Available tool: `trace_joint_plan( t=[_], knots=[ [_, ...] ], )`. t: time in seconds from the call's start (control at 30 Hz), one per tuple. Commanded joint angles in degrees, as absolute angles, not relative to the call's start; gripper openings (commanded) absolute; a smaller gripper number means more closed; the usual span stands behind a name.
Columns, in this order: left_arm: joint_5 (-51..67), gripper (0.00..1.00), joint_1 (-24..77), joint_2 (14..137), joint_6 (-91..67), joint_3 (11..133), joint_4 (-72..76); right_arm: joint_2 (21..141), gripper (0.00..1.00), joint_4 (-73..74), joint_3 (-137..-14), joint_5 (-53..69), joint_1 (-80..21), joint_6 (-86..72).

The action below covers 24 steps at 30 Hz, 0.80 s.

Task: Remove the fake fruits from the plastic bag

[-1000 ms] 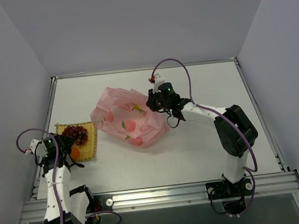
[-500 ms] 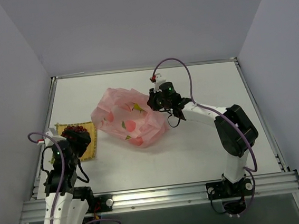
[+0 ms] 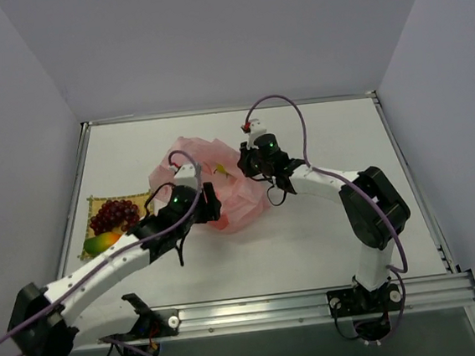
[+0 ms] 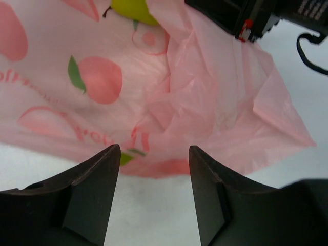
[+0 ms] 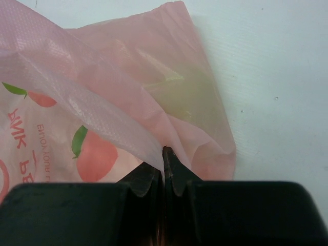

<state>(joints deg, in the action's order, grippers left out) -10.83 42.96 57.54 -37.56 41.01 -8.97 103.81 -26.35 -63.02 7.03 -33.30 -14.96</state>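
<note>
The pink plastic bag (image 3: 238,201) lies crumpled mid-table, printed with peaches. My right gripper (image 3: 247,164) is shut on a fold of its edge; in the right wrist view the film (image 5: 102,77) is pinched between the closed fingers of that gripper (image 5: 165,149). My left gripper (image 3: 210,206) is at the bag's near side, open. In the left wrist view this gripper (image 4: 154,148) has the bag's near edge between its fingertips, with bare table nearer. A yellow-green shape (image 5: 179,95) shows through the film; whether it is fruit or print I cannot tell. Dark red grapes (image 3: 115,213) and a yellow-orange fruit (image 3: 101,242) lie outside the bag.
Both loose fruits rest on a flat yellow woven mat (image 3: 139,200) at the table's left. The left arm stretches diagonally over the mat's near corner. The right arm's black cable (image 4: 310,48) loops beside the bag. Raised rails border the table.
The left arm swung from the mat at the left across to the bag's near side, its jaws narrowing. A yellow-orange fruit now lies uncovered on the mat. The right gripper stayed clamped on the bag.
</note>
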Motion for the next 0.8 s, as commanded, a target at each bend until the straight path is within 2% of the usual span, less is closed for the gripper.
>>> trace_joint_plan(
  t=[0.0,0.17,0.3,0.5,0.63,0.77],
  knots=[
    [-14.23,0.54,43.15,67.04,-27.0,49.64,-1.85,102.31,0.0,-29.18,-62.4,3.78,-32.87,-14.77],
    [-17.06,0.55,41.93,78.46,-21.19,55.54,3.59,100.46,0.0,-30.41,-60.91,1.06,-32.61,-14.85],
    [-7.66,0.6,34.65,86.12,-20.48,60.1,6.06,99.93,0.0,-30.67,-60.47,0.18,-32.35,-14.94],
    [-3.52,0.61,32.78,95.27,-16.44,64.16,7.12,99.14,0.0,-31.64,-59.5,-2.28,-31.91,-15.38],
    [-3.43,0.61,32.87,96.85,-19.15,61.53,10.18,100.81,0.0,-31.03,-60.29,-2.38,-31.38,-15.38],
    [-7.19,0.6,37.15,95.46,-24.34,51.63,14.85,103.0,0.01,-29.27,-61.7,-1.06,-31.29,-15.64]
  ],
)
